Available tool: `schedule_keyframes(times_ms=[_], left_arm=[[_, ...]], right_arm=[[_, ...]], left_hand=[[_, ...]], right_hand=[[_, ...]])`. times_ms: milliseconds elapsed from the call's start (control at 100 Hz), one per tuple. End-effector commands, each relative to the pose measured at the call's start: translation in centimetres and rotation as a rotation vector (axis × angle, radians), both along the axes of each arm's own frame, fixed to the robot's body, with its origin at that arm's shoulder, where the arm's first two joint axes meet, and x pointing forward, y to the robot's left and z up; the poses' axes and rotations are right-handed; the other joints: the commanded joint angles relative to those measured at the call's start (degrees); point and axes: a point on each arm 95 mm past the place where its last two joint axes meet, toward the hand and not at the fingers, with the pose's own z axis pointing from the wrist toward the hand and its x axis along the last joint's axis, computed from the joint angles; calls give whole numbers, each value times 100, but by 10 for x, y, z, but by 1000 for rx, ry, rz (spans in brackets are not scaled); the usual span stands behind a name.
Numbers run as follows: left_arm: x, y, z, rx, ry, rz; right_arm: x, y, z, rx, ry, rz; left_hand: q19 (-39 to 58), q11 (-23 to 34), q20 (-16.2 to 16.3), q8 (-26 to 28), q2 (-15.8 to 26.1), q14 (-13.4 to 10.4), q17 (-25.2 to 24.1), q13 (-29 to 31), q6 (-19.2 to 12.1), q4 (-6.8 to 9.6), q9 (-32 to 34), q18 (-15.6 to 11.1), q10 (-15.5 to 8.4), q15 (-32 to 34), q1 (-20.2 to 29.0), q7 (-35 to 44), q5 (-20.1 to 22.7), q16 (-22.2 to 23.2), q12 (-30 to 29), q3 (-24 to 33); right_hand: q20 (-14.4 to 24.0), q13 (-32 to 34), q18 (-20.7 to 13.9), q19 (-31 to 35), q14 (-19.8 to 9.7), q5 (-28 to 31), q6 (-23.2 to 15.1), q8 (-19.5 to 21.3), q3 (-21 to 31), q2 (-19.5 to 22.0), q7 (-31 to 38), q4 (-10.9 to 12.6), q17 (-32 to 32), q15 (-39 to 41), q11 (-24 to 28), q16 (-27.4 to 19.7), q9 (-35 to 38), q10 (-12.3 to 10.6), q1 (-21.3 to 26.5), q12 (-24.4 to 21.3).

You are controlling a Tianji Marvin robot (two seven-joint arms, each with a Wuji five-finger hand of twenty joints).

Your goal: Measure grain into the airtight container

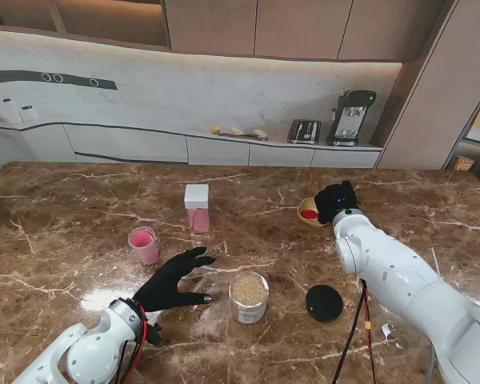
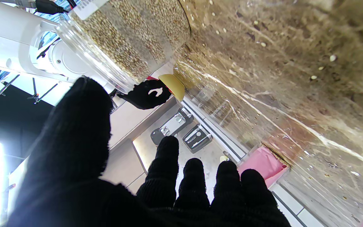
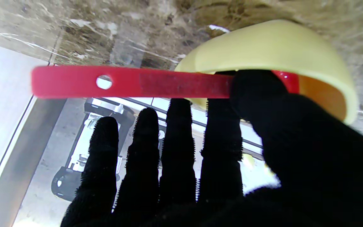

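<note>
A clear airtight container (image 1: pixel 249 298), holding grain to near its rim, stands uncovered near me at the centre; the left wrist view shows it close up (image 2: pixel 128 37). Its black lid (image 1: pixel 324 303) lies flat to its right. My left hand (image 1: pixel 176 280) rests just left of the container, open with fingers spread (image 2: pixel 169 170), not touching it. Farther away on the right sits a yellow bowl (image 1: pixel 308 212) (image 3: pixel 263 53). A red scoop (image 3: pixel 131 82) reaches out of the bowl. My right hand (image 1: pixel 336 200) is part open around its handle, thumb (image 3: pixel 257 94) over it and fingers behind.
A pink cup (image 1: pixel 143 245) stands to the left, beyond my left hand. A pink box with a white lid (image 1: pixel 197 208) stands upright farther back at the centre (image 2: pixel 263 164). Loose grains speckle the marble top (image 2: pixel 295 63). Appliances line the back counter (image 1: pixel 348 118).
</note>
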Motion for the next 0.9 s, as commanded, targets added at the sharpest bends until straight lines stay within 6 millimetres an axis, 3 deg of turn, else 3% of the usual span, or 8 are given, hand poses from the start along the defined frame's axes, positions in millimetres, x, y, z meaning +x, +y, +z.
schedule_keyframes(times_ms=[0,210,300,600,750,800,830,890], left_arm=[[-2,0,-4,0,9,1],[-2,-1,-4,2,11,0],[-2,-2,-5,2,11,-2],[-2,-2,-6,-1,9,1],[-2,-3,-7,-6,9,2],[-2,-3,-7,-8,9,3],[-2,-3,-7,-9,9,3],[-2,-4,-7,-12,7,3]], right_arm=[[-2,-3,-5,-3,22,-6],[-3,-4,-6,3,30,3],[-3,-4,-6,3,24,10],[-7,-3,8,-15,-19,63],[-10,-4,17,-28,-54,83],[-11,-5,21,-29,-67,89],[-12,-5,24,-31,-72,94],[-15,-6,30,-29,-74,105]], left_hand=[[-162,-80,73,59,223,-47,-63,-142,-122,59,68,-134,-13,13,165,-90,-130,19,-58,-133],[-164,-81,82,56,240,-47,-63,-145,-129,59,67,-136,-24,11,164,-101,-135,19,-53,-150],[-166,-84,83,53,250,-49,-62,-139,-129,58,66,-136,-26,14,157,-111,-152,21,-53,-159],[-173,-78,86,45,266,-41,-65,-143,-117,62,69,-133,-19,14,154,-134,-188,24,-46,-172],[-181,-79,82,39,268,-42,-64,-141,-114,65,67,-132,-11,17,160,-148,-219,26,-46,-174],[-182,-76,82,37,271,-39,-60,-141,-125,65,70,-136,-13,16,162,-153,-228,26,-45,-174],[-183,-78,81,35,268,-43,-61,-141,-121,65,65,-135,-5,16,164,-157,-239,26,-46,-175],[-186,-77,80,35,277,-35,-62,-142,-124,66,69,-134,-3,16,167,-157,-237,26,-45,-175]], right_hand=[[92,-194,18,-115,-108,39,-88,265,299,244,130,-1,-101,-16,16,10,-76,-56,143,68],[116,-267,8,-124,-120,70,18,323,363,260,51,6,-110,7,41,17,-110,-51,206,85],[160,-415,-59,-110,-148,0,23,743,258,453,101,2,-124,50,51,22,-263,-58,273,94],[281,-706,-377,20,-192,65,84,1388,332,527,115,-12,-197,319,301,81,-418,-74,273,240],[364,-627,-409,143,-234,65,60,1737,337,618,43,-28,-174,758,760,356,-347,-150,267,689],[451,-458,-378,288,-217,43,45,1867,322,682,36,-34,-80,963,946,499,-215,-163,267,899],[545,-126,-316,434,-162,21,-28,2066,289,752,-14,-37,87,1038,949,583,100,-143,261,1271],[591,1104,-219,823,-114,-25,-253,2527,181,937,-142,-33,858,961,667,470,1042,-138,284,1349]])
